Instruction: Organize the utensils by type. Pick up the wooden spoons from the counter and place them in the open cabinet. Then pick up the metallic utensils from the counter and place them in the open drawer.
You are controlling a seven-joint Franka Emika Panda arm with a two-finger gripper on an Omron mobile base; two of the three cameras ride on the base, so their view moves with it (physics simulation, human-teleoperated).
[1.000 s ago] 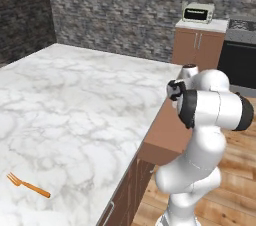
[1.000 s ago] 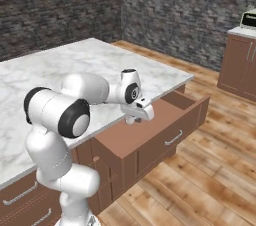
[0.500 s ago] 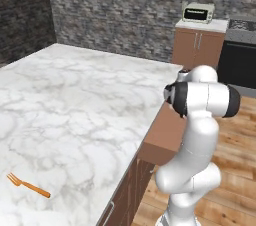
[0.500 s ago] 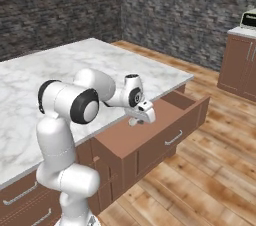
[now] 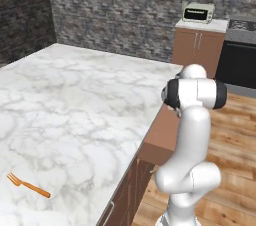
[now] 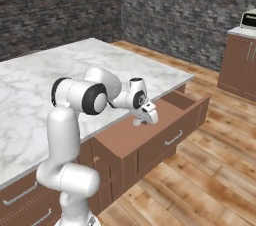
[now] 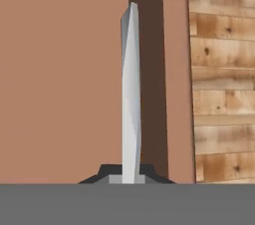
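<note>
The gripper (image 7: 130,179) is clamped on the silvery knife (image 7: 131,94) above the open drawer (image 6: 150,142), the knife's long axis pointing down at the drawer's bare bottom, probably near its front wall. The orange-brown fork (image 5: 27,185) lies well apart, near the counter (image 5: 85,110)'s near edge.

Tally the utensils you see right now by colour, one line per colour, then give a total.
Silvery-white: 1, the knife held in the hand over the open drawer.
Orange-brown: 1, the fork lying on the counter.
Total: 2 utensils.
</note>
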